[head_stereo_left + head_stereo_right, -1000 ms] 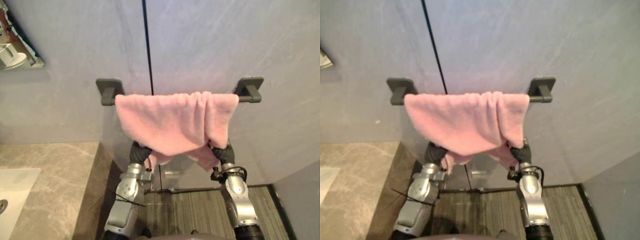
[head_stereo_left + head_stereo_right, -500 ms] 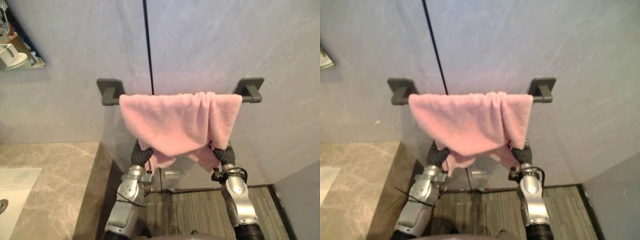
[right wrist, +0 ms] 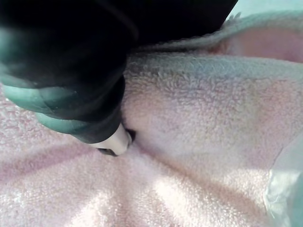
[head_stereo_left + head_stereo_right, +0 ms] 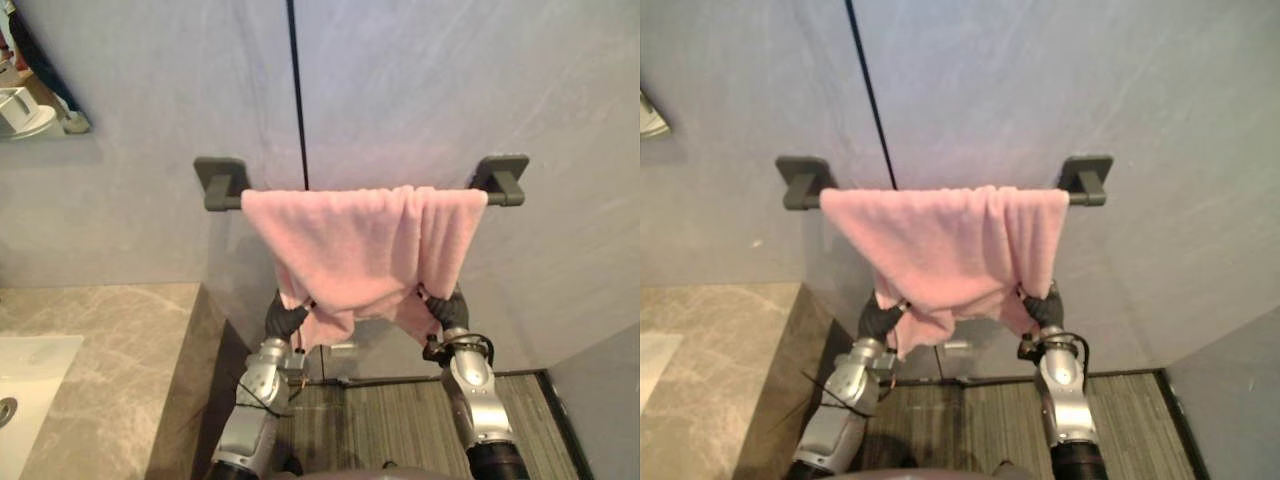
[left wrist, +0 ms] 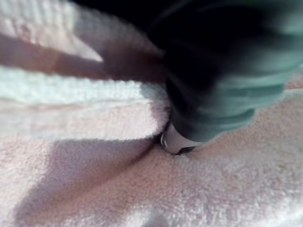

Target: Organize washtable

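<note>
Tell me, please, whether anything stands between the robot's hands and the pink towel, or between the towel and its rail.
Nothing visible does. The pink towel already hangs over the rail, and the left hand and right hand are both pressed into its lower folds.

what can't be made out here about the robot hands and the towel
- Left robot hand: its front end is buried in the pink towel folds, eye and wrist views.
- Right robot hand: same, buried in cloth.
- Sink: cut off by the left eye view's edge.
- Mirror: cut off at the corner.
</note>
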Controlling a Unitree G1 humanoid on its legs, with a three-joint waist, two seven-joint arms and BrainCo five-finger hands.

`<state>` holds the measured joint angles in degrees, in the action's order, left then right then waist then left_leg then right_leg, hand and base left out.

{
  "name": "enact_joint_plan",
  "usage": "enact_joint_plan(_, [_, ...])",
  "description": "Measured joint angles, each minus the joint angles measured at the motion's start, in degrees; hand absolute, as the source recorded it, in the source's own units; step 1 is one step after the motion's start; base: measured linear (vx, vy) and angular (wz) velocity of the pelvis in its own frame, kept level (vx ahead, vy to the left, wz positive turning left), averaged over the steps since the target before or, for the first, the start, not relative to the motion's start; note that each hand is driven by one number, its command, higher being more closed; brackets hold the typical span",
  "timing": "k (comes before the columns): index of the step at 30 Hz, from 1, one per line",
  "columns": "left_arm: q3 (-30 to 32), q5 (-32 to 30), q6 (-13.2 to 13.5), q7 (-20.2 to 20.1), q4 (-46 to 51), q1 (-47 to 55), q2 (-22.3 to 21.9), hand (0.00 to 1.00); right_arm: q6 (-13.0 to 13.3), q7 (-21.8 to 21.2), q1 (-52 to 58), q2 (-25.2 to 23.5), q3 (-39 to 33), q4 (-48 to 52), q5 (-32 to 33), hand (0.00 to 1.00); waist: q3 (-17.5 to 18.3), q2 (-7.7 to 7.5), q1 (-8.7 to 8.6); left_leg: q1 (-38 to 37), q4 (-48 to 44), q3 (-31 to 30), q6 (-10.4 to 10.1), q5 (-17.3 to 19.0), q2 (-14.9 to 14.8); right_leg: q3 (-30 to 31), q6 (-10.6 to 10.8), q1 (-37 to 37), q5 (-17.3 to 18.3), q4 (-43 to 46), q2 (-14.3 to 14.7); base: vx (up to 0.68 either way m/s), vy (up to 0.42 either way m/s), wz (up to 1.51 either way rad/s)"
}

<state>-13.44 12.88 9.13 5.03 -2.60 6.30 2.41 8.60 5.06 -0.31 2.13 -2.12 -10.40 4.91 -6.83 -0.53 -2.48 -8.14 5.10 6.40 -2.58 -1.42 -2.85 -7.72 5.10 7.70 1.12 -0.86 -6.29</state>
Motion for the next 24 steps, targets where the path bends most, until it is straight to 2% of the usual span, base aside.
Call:
enact_joint_plan(1, [0.0,0.0,0.0,0.0,-0.18,0.0,0.0,0.0,-0.01,0.0,0.0,0.0,-0.03,0.0,-0.08,0.0,0.01,-0.01,-0.02,0.0,0.0,0.0,0.0,0.0,0.0,0.01,0.0,-0.01,0.0,0.0,0.0,0.0,0.0,0.0])
enact_joint_plan(15, [2.8,1.54,0.1,1.54,1.56,0.15,0.45,0.0,-0.13,2.4,0.95,0.0,-4.14,-1.17,-0.4,0.0,0.12,-0.2,0.11,-0.04,-0.02,0.0,0.01,-0.01,0.01,-0.05,0.01,0.01,0.0,0.06,0.01,0.0,0.0,0.0])
enact_joint_plan(19, [2.92,2.94,0.31,1.55,4.88,1.77,0.59,0.0,-0.43,2.47,3.75,-0.02,-4.13,-1.16,-0.87,0.0,0.16,-0.26,0.18,-0.02,0.0,-0.02,0.01,-0.01,0.03,-0.09,0.01,0.02,0.0,0.04,-0.01,0.0,0.0,0.0])
enact_joint_plan(24, [2.72,3.57,0.3,1.25,4.28,4.38,0.63,0.0,-0.83,2.38,7.47,0.02,-4.06,-1.17,-1.1,0.0,0.17,-0.28,0.12,-0.07,-0.06,-0.06,0.0,-0.02,-0.02,-0.13,0.0,0.11,0.0,0.04,0.04,0.0,0.0,0.0])
